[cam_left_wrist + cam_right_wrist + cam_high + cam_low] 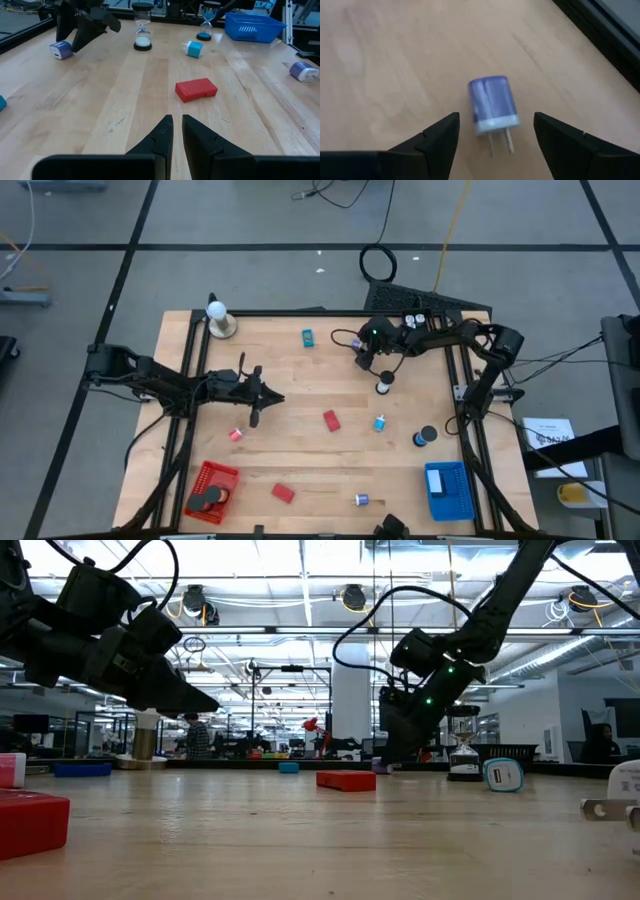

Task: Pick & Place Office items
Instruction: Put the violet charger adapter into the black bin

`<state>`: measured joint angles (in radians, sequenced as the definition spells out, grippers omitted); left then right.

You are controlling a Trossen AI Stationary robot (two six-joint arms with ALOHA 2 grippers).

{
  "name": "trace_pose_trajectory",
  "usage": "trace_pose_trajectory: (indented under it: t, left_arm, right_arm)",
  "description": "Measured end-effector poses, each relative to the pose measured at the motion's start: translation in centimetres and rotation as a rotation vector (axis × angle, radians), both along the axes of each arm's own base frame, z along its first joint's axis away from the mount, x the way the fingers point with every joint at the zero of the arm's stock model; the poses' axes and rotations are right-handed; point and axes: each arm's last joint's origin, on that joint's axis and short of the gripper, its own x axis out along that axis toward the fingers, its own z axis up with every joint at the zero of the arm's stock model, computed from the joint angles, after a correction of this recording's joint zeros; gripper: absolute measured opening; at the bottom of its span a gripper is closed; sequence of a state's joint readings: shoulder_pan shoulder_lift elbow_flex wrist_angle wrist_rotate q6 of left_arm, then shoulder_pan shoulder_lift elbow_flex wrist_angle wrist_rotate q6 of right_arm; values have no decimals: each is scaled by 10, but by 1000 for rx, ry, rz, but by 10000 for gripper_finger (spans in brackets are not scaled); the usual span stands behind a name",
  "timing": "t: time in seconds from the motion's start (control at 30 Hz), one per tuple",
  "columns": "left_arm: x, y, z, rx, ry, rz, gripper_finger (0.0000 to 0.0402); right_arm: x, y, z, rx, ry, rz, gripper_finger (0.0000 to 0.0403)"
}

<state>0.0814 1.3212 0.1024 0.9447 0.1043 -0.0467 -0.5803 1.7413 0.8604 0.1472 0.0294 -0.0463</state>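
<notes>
High view first: a red basket [212, 491] sits at the near-left corner of the surface [300, 395], with a dark round thing [212, 496] lying in it, though what it is I can't make out from up here. A blue basket [447, 491] sits at the near-right corner; a white item lies inside it.

The right gripper [495, 131] is down at the far right of the surface with its fingers spread wide, holding nothing. A purple plug [493, 107] lies flat on the wood just ahead of the fingertips, centred on the gap between them, prongs pointing back toward the gripper. The fingers aren't touching it.

The left gripper [177, 126] hangs over the left-middle of the surface, fingers nearly together and empty. A red block [196, 89] lies ahead of it, well apart.

Scattered elsewhere on the pale wood: a sand timer [142, 26], a blue and white piece [192, 48], a second purple plug [303, 71] near the blue basket, a teal bit [307, 337] toward the far edge, and another red block [283, 493] near the front. A white ball [216, 311] on a tan base stands at the far-left corner.

Low down, the room behind is a long open workshop with ceiling lights, and a person stands far back.
</notes>
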Motion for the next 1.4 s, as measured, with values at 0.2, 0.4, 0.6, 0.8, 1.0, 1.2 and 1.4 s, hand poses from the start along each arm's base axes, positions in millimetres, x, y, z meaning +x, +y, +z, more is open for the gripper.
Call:
trace_pose_trajectory:
  t: [0.2,0.4,0.6,0.8,1.0,1.2,1.4]
  left_arm:
    - [0,-2,0,13,0,-14,47]
    - [0,-6,0,28,0,-38,47]
    - [0,-7,0,35,0,-47,47]
    - [0,-7,0,51,-1,-50,47]
    - [0,-7,0,50,-2,-50,47]
    - [0,-7,0,45,-2,-50,47]
    - [0,-7,0,45,-1,-50,47]
  right_arm:
    - [1,-4,-3,7,14,-1,186]
    - [1,-4,-2,-1,12,20,133]
    - [0,-3,1,24,21,34,129]
    - [4,-5,47,112,268,29,127]
    - [23,-6,89,164,531,74,125]
    - [32,-4,62,322,922,100,125]
    - [33,-5,41,419,1176,98,126]
